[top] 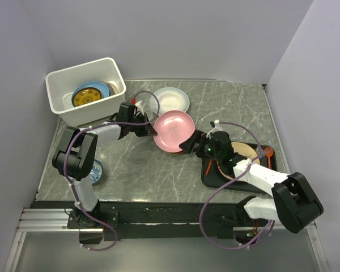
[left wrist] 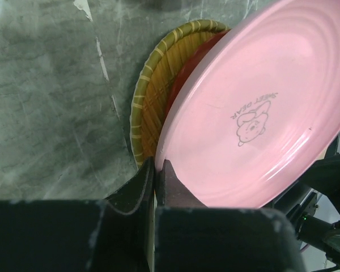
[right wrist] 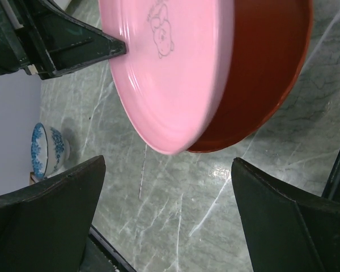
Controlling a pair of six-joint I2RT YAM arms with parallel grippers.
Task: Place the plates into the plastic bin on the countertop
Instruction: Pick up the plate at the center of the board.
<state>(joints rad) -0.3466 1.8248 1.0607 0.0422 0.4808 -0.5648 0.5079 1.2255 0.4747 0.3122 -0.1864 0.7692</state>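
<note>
**Pink plate** (top: 173,129) — tilted above a stack made of a red-orange plate (right wrist: 260,73) and a woven yellow plate (left wrist: 150,90). The stack lies well apart from the plastic bin (top: 65,96), to its right and nearer the arm bases.

The pink plate's rim on the bin side is pinched between the closed fingers of the left gripper (left wrist: 157,173). That edge is thereby raised, while the opposite edge appears to lie on the red-orange plate. A rim grasp is presumably used because a flat plate offers no other hold.

The right gripper (right wrist: 169,170) is held wide open and grips nothing, on the side of the stack away from the bin — judged to be standing clear of the lift.

Inside the bin a yellow patterned plate (top: 88,96) is already laid with a light blue plate (top: 105,88). A white plate (top: 171,101) is left on the table (top: 158,170), near the bin, to its right.
</note>
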